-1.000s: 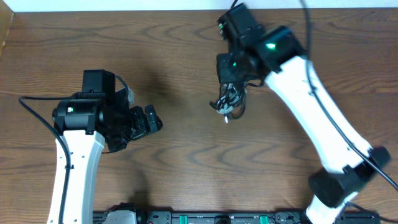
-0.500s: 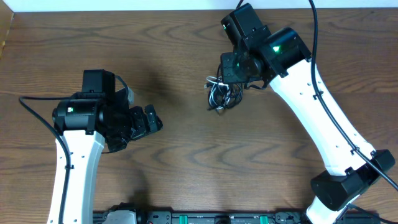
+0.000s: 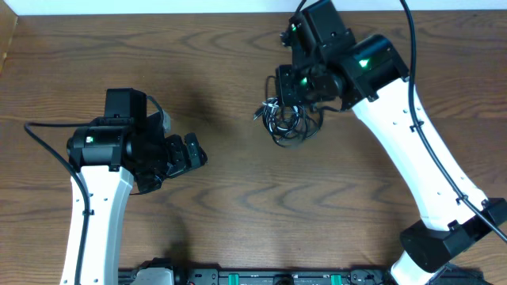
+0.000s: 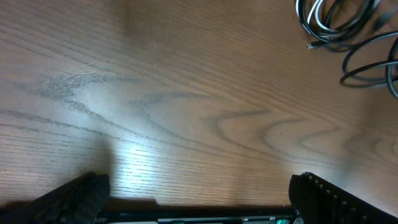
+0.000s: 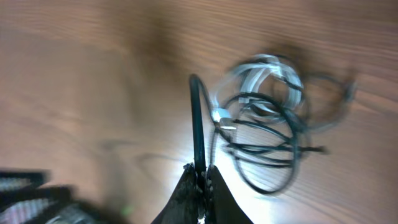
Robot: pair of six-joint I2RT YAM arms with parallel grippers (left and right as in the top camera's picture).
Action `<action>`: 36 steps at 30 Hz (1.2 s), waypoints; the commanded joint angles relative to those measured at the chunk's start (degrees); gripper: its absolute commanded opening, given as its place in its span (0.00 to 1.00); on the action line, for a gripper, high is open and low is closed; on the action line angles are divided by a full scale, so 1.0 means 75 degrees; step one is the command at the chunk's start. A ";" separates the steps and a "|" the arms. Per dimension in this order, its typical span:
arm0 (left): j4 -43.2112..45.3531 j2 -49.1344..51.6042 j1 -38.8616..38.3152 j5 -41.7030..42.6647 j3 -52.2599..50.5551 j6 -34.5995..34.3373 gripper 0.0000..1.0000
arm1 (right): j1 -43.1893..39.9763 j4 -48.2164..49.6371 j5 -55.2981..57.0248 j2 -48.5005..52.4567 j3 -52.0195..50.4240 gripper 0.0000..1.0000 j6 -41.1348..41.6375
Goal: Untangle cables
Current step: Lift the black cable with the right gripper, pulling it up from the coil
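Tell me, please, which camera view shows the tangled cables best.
The right wrist view: the cables show whole and close, white and black loops distinct, though blurred. Overhead gives a small dark knot at the right gripper. The left wrist view catches only a few loops at its top right corner.

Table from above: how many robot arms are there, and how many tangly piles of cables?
White-and-black robot arms: 2, the left arm and the right arm
Tangled bundle of thin black and white cables: 1
Total: 3
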 commanded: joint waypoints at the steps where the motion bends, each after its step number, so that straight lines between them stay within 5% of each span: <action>1: -0.0003 0.0047 -0.0023 0.0038 0.0087 -0.0035 0.98 | 0.0058 -0.0516 0.2929 0.0058 0.0076 0.01 0.1306; 5: -0.0003 0.0047 -0.0023 0.0038 0.0082 -0.0035 0.98 | 0.0032 -0.0854 0.3156 0.0076 0.0090 0.01 0.1993; 10: 0.0050 0.0047 -0.0023 0.0038 0.0082 -0.0035 0.98 | 0.0017 0.0178 -0.0889 -0.0204 0.0242 0.01 -0.0495; 13: 0.0052 0.0047 -0.0023 0.0038 0.0082 -0.0032 0.98 | 0.0017 0.0892 -0.2189 -0.0504 0.0251 0.01 -0.1075; 17: 0.0052 0.0047 -0.0023 0.0038 0.0082 -0.0032 0.98 | 0.0044 0.1046 -0.0117 -0.0664 0.0251 0.02 -0.0935; 22: 0.0050 0.0047 -0.0023 0.0038 0.0082 -0.0035 0.98 | 0.0061 -0.0536 0.4322 -0.0452 0.0216 0.02 0.1673; 25: 0.0055 0.0047 -0.0023 0.0038 0.0082 -0.0035 0.98 | 0.0061 -0.0764 0.3532 -0.0353 0.0216 0.01 0.1708; 29: 0.0055 0.0047 -0.0023 0.0038 0.0082 -0.0035 0.98 | 0.0061 -0.0035 -0.1008 -0.0361 0.0216 0.01 -0.1218; 31: 0.0052 0.0047 -0.0023 0.0038 0.0082 -0.0035 0.98 | 0.0064 0.0256 -0.1973 -0.0358 0.0210 0.01 -0.2154; 33: 0.0029 0.0047 -0.0023 0.0038 0.0082 -0.0035 0.98 | 0.0073 0.0428 -0.1306 -0.0358 0.0204 0.02 -0.2046; 36: 0.0006 0.0047 -0.0023 0.0038 0.0082 -0.0032 0.98 | 0.0070 0.0125 0.1236 -0.0353 0.0201 0.02 0.0026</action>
